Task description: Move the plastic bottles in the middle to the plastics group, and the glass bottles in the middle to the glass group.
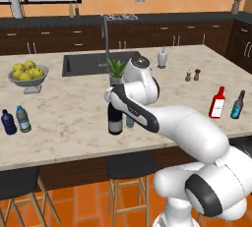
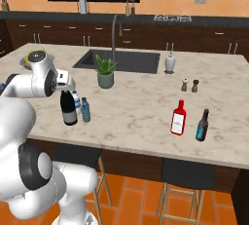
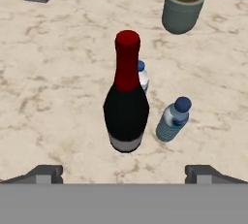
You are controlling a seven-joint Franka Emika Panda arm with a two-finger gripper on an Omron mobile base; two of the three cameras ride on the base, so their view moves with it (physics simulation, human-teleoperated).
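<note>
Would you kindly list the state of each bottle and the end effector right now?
end effector: open, above the wine bottle
wine bottle: upright, not gripped
teal water bottle: upright
whitish water bottle: upright, behind the wine bottle
red bottle: upright, capped
dark teal bottle: upright

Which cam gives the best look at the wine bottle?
Hand view: the wine bottle stands whole and unblocked, red neck to pale base band. In the left base view the arm covers its top. The right base view shows its body, small, neck under the hand.

A kitchen: marble island (image 2: 146, 107) with sink (image 2: 119, 60), dark cabinets (image 1: 54, 38), bar stools (image 1: 129, 169).
</note>
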